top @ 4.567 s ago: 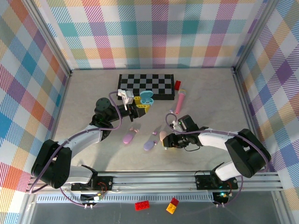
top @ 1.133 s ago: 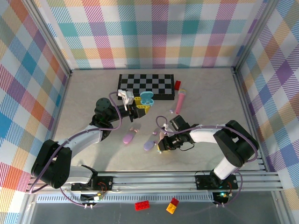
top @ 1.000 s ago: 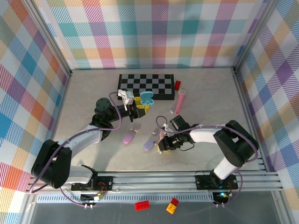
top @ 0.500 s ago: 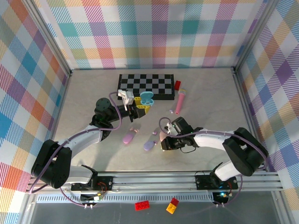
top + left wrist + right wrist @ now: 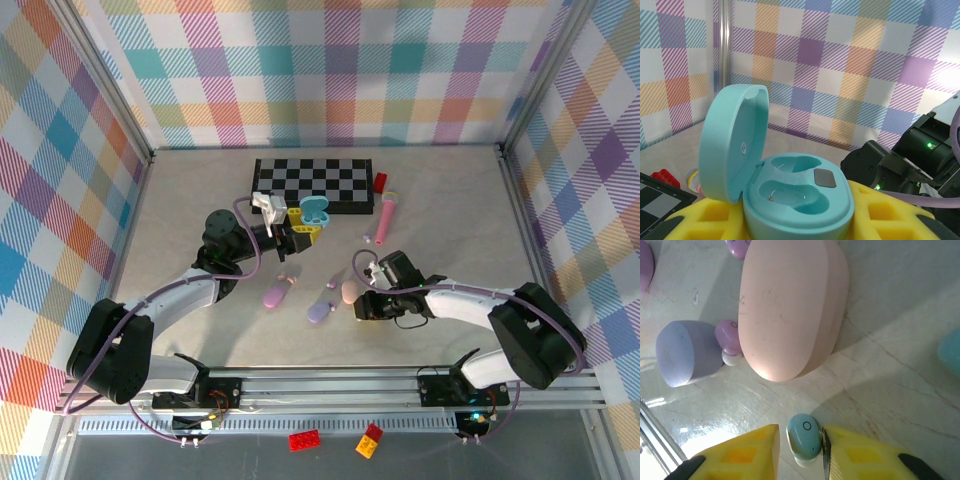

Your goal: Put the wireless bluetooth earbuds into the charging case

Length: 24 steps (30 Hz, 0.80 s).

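Note:
My left gripper is shut on the open teal charging case, held up in front of the checkerboard. The case sits between the yellow fingers with its lid upright and both wells empty. My right gripper is low on the table just right of the pink oval case. A teal earbud lies on the table between the right gripper's yellow fingers. One finger touches it and a thin gap shows at the other. A lilac earbud rests against the lilac case.
A lilac case and a pinkish-lilac case lie left of the right gripper. The long pink stick and a red brick sit by the checkerboard. Small buds lie loose. A teal shape shows at the edge.
The right gripper, which reached left toward the lilac case a second ago, has drawn back to the right beside the pink case. The left arm has held still.

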Each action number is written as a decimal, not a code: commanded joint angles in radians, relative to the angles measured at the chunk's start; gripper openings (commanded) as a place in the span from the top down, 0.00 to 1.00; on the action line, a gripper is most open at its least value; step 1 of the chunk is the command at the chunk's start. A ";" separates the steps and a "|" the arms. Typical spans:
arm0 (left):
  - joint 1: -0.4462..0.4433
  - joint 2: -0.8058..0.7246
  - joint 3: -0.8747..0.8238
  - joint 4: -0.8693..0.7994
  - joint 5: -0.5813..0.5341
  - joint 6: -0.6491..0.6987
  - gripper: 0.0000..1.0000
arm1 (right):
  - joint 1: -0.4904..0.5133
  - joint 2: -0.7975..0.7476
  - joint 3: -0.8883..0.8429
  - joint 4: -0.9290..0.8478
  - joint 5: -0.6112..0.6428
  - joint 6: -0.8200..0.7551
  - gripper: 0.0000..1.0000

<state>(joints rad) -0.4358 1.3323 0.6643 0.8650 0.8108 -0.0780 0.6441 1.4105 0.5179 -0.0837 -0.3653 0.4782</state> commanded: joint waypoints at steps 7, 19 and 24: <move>0.008 -0.008 0.005 0.016 0.024 0.017 0.64 | 0.000 0.065 0.005 -0.005 -0.065 -0.021 0.72; 0.008 -0.017 0.001 0.003 0.021 0.030 0.64 | 0.000 -0.012 0.007 -0.055 0.083 0.031 0.81; 0.008 -0.025 0.000 -0.013 0.016 0.042 0.64 | 0.000 -0.143 0.062 -0.238 0.282 0.009 0.81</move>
<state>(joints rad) -0.4358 1.3319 0.6643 0.8539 0.8104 -0.0612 0.6434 1.3300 0.5308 -0.1890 -0.2348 0.4934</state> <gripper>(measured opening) 0.370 0.193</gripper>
